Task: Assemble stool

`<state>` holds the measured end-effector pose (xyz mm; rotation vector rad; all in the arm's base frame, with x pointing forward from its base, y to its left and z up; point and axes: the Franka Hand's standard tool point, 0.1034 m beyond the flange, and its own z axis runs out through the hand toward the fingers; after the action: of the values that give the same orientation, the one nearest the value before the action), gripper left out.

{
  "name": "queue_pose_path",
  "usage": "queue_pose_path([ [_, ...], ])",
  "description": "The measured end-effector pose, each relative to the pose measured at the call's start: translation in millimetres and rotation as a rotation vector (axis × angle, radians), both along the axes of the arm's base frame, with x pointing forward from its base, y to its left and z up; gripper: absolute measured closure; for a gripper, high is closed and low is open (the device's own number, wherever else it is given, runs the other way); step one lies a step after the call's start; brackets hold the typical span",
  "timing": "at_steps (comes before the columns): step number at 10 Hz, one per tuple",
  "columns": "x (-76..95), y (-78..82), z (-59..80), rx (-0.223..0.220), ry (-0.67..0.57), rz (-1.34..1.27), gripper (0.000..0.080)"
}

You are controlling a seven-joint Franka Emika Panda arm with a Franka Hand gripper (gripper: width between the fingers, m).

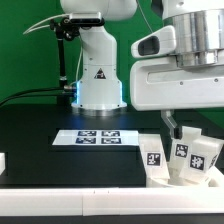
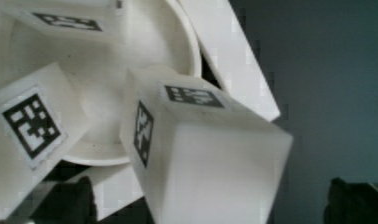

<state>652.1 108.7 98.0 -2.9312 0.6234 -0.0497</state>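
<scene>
The white stool parts sit at the exterior view's lower right. Three tagged legs [image 1: 153, 155] [image 1: 182, 152] [image 1: 203, 158] stand close together over the round seat [image 1: 190, 178], which they mostly hide. My gripper [image 1: 172, 128] hangs just above the middle leg. In the wrist view the seat's curved rim [image 2: 97, 95] fills the background, and a tagged leg [image 2: 204, 150] rises close to the camera between my dark fingers [image 2: 61, 198]. My gripper [image 2: 207, 208] is open, with a gap on each side of that leg. Two other tagged legs [image 2: 33, 122] [image 2: 70, 20] show beside it.
The marker board [image 1: 97, 138] lies on the black table in front of the robot base [image 1: 98, 75]. A long white bar [image 1: 70, 190] edges the table's front. A small white block [image 1: 3, 160] sits at the exterior view's left edge.
</scene>
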Motion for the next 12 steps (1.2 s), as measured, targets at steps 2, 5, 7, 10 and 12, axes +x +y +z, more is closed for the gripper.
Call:
queue_pose_path([
  [2, 1.8, -6.8, 0.3, -0.033, -0.022, 0.14, 0.0151],
  [5, -2.0, -10.5, -1.3, -0.106, -0.019, 0.495, 0.0151],
  [7, -5.0, 0.0, -4.9, -0.116, 0.033, 0.768, 0.0151],
  [10, 0.4, -9.5, 0.6, -0.156, -0.005, 0.965, 0.0151],
  [12, 0.9, -13.0, -0.6, -0.18, -0.001, 1.08, 0.0151],
])
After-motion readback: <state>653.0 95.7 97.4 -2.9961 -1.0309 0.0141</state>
